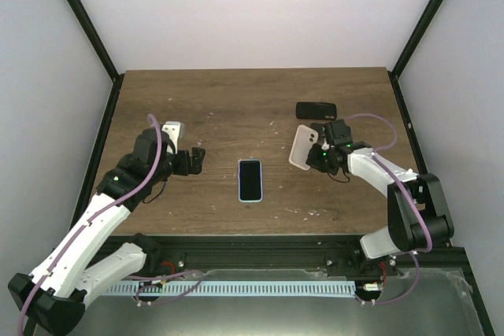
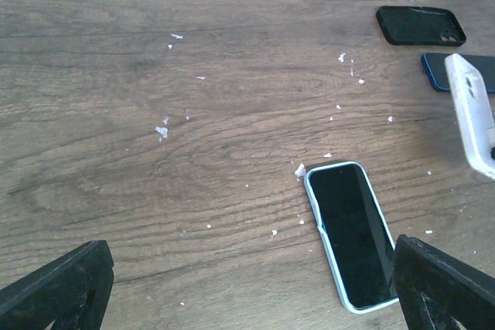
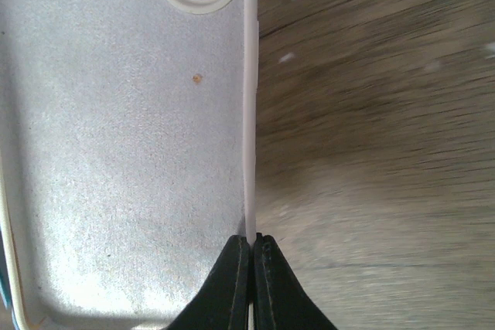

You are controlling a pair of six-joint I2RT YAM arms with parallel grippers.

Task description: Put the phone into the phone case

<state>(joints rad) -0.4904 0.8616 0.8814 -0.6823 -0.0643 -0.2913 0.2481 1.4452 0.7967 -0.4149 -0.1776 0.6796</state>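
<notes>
The phone (image 1: 250,179), with a black screen and a light blue rim, lies flat face up at the table's middle; it also shows in the left wrist view (image 2: 352,229). My right gripper (image 1: 316,152) is shut on the side wall of a white phone case (image 1: 302,145) and holds it tilted above the table, to the right of the phone. In the right wrist view my right gripper (image 3: 251,241) pinches the case's thin edge, and the case's inside (image 3: 124,152) fills the left. My left gripper (image 1: 194,160) is open and empty, left of the phone, with its fingertips (image 2: 62,287) wide apart.
A black phone case (image 1: 316,109) lies at the back right, also seen in the left wrist view (image 2: 420,25). A dark blue flat object (image 2: 435,72) lies partly hidden behind the white case (image 2: 476,113). Small white flecks dot the wooden table (image 1: 236,100).
</notes>
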